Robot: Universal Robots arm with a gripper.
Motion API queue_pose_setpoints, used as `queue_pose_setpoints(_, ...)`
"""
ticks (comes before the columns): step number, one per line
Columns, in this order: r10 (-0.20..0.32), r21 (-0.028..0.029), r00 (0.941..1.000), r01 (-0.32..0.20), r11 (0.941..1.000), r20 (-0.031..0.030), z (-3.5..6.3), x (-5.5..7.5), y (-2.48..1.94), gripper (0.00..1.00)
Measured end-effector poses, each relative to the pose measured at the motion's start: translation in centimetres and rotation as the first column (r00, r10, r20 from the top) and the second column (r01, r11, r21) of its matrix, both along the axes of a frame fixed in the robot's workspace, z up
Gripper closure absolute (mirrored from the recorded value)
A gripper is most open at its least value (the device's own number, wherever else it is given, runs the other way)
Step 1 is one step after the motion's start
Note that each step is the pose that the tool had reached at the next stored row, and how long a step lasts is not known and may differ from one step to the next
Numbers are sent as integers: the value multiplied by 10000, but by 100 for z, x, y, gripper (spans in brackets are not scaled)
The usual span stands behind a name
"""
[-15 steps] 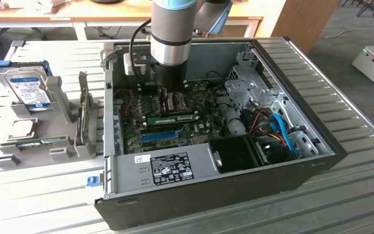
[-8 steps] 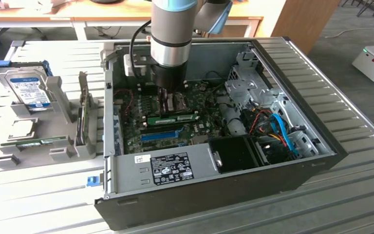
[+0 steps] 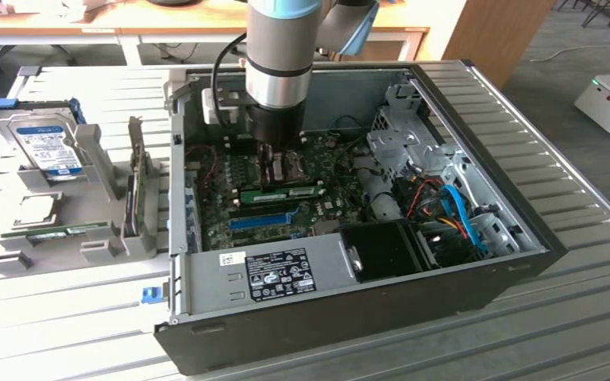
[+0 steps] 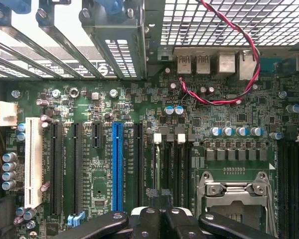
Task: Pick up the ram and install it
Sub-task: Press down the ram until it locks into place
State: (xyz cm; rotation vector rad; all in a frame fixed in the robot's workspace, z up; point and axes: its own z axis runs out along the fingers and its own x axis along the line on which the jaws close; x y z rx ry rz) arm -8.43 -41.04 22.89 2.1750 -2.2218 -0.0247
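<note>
Ram [image 3: 280,193] stands upright in a slot of the motherboard [image 3: 316,208] inside the computer case [image 3: 517,262], at six o'clock from the gripper [image 3: 276,168], whose fingers are pressed together directly above it.

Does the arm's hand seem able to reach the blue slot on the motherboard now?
Probably yes. The case side is open, the blue slot lies bare with no cable or card over it, and the hand is low over the motherboard nearby.

green ram [image 3: 280,193], blue slot strip [image 4: 117,167], red-and-black twisted wire [image 4: 234,35]
</note>
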Motion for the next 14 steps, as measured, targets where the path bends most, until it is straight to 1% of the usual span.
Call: queue_pose_setpoints(14,1,-3,10000,-1,10000,-2,-14,0,5,89)
